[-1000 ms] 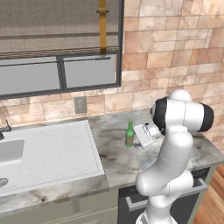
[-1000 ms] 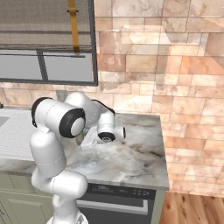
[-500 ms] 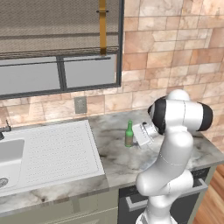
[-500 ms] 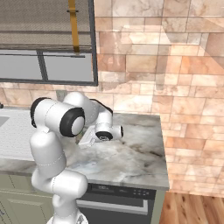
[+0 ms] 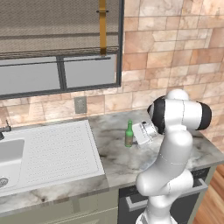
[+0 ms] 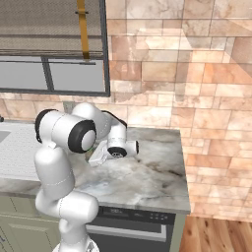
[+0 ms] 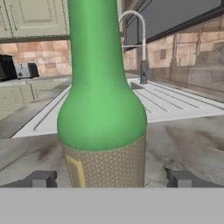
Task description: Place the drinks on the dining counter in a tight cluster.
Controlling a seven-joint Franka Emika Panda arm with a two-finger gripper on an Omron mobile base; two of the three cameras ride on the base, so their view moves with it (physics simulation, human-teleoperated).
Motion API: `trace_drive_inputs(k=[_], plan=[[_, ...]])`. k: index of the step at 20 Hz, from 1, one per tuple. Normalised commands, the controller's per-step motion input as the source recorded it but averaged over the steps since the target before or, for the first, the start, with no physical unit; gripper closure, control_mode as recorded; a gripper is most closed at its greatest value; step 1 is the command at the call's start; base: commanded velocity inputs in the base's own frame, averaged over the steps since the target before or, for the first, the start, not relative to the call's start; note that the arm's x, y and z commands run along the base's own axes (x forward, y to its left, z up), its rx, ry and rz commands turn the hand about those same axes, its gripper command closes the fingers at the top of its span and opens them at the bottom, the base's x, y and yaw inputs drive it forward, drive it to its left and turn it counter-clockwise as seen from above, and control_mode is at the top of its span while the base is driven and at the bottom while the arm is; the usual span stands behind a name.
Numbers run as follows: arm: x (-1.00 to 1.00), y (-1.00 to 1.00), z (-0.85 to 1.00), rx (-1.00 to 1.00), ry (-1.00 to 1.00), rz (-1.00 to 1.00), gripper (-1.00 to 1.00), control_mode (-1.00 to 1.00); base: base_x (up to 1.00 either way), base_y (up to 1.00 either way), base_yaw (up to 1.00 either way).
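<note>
Gripper [image 7: 111, 178] jaws stand wide apart, one dark fingertip [image 7: 41, 178] on each side of the green glass bottle [image 7: 103, 96], with clear gaps between tips and glass; nothing is gripped. From the hand view the bottle stands upright and very close, its smooth green shoulder narrowing to a long neck, and a tan dotted label [image 7: 105, 164] wraps the lower body with a yellow strip at its left edge; no writing can be read on it.

From the left base view the bottle [image 5: 129, 134] stands on the marble kitchen counter [image 5: 118, 157], just to the right of the white sink drainboard [image 5: 52, 151], and the white hand [image 5: 144, 131] sits low beside it, reaching in from the bottle's right. Whether the bottle holds any liquid cannot be told.

From the right base view the arm [image 6: 66, 142] folds over from its shoulder, the forearm bent down and the wrist turned so the hand lies nearly level just above the counter top [image 6: 142, 172]. A coiled spring faucet [image 7: 141, 48] rises behind the sink in the hand view
</note>
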Motion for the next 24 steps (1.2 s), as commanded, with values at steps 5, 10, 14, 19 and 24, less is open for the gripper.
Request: trace_drive_inputs(k=[5, 10, 14, 19, 24], plan=[[0.00, 0.00, 0.00, 0.00, 0.00, 0.00, 1.00, -1.00, 0.00, 0.00, 0.00], [0.00, 0.00, 0.00, 0.00, 0.00, 0.00, 1.00, -1.00, 0.00, 0.00, 0.00], [-0.23, 0.00, 0.03, 0.00, -0.02, 0.00, 1.00, -1.00, 0.00, 0.00, 0.00], [-0.74, 0.00, 0.58, 0.00, -0.11, -0.03, 1.00, -1.00, 0.00, 0.00, 0.00], [-0.98, 0.00, 0.96, 0.00, -0.08, -0.04, 1.00, -1.00, 0.00, 0.00, 0.00]])
